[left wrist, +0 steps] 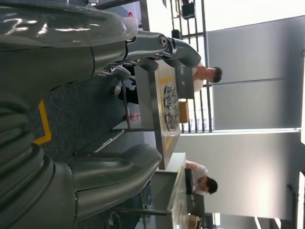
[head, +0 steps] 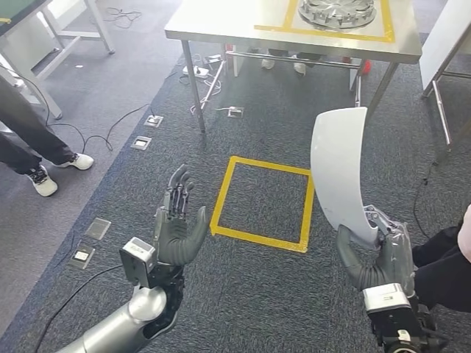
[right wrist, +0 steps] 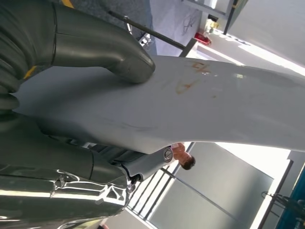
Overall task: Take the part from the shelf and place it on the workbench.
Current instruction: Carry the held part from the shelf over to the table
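Observation:
The part is a curved white blade-shaped panel, standing upright in my right hand at the lower right of the head view. In the right wrist view the thumb presses on the white panel and the fingers wrap its other side. My left hand is raised at the lower left, upright, fingers spread, holding nothing. In the left wrist view the left hand's thumb and fingers are apart. The metal workbench stands ahead, with a yellow taped outline and a round metal disc on it.
A yellow taped square marks the carpet between me and the workbench. A person's legs and white shoes are at the left, and another person's dark trouser leg at the right. Cables and floor sockets lie left of the bench. Seated people are behind it.

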`<state>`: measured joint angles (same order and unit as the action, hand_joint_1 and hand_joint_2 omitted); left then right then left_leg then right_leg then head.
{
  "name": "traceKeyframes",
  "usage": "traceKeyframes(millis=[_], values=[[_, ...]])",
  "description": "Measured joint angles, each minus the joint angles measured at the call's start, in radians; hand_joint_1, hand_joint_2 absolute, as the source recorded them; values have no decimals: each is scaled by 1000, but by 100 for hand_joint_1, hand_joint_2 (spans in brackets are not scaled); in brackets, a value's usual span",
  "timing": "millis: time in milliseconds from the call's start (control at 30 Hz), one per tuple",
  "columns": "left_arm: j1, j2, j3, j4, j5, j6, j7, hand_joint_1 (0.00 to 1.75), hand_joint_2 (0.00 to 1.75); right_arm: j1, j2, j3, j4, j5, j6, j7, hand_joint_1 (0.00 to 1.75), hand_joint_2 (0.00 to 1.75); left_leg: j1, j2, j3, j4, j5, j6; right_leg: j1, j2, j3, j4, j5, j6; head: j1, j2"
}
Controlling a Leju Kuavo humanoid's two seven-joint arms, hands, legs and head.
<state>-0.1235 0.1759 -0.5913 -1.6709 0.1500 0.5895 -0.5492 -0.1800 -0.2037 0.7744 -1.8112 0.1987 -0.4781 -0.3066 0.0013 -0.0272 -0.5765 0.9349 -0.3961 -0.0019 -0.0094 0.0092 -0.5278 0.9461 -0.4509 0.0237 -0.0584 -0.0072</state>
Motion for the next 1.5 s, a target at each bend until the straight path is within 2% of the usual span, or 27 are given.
traceKeyframes(millis=[233,1100,1167,1233,1267,1333,1367,1400,1433,1467,1500], values=[[0,0,0,0,6,0,0,0,175,0,0,0,0,-2,-1,2,175,175,1,0,0,-1,0,-6,0,0,0,0,-1,-1,0,0],[0,2,0,0,7,0,0,0,175,0,0,0,0,-3,-1,4,175,175,-3,0,-1,2,-2,-4,-4,0,2,-3,0,0,0,0],[0,3,0,0,7,0,0,0,175,0,0,0,0,-3,-1,4,175,175,-5,0,0,0,-4,6,-7,-1,5,-11,2,6,-2,0],[0,3,0,-1,9,0,0,0,175,0,0,0,-1,-3,-1,4,175,175,3,1,19,-28,4,16,-5,-2,6,-12,-1,12,-3,0],[0,2,0,-1,10,0,0,0,175,0,0,0,-1,-3,-1,3,175,175,9,3,31,-44,8,18,-3,-2,-2,9,-14,14,-2,0],[0,1,0,-1,12,-1,0,0,175,-1,0,-1,-1,-3,-1,2,175,175,14,6,49,-62,11,20,-4,-3,-52,118,-65,21,5,0],[0,1,0,-1,12,-2,0,0,175,0,0,0,-1,-3,-1,1,175,175,16,7,52,-62,9,19,-8,-3,-91,193,-93,25,7,0],[1,1,0,-1,13,-2,0,0,175,3,0,0,-1,-3,-1,1,175,175,18,6,54,-61,5,16,-13,-3,-124,251,-108,31,8,0],[2,1,0,-1,13,-3,0,0,175,6,0,0,0,-3,-1,1,175,175,21,5,56,-58,1,12,-19,-3,-142,275,-104,37,8,0],[3,1,0,-1,14,-5,0,0,175,7,0,0,0,-3,-1,1,175,175,26,3,59,-53,-6,6,-26,-3,-139,257,-78,45,8,0],[3,1,0,-1,14,-7,0,0,175,7,0,0,0,-3,-1,1,175,175,31,1,62,-44,-15,-1,-33,-3,-115,198,-37,54,8,0]])
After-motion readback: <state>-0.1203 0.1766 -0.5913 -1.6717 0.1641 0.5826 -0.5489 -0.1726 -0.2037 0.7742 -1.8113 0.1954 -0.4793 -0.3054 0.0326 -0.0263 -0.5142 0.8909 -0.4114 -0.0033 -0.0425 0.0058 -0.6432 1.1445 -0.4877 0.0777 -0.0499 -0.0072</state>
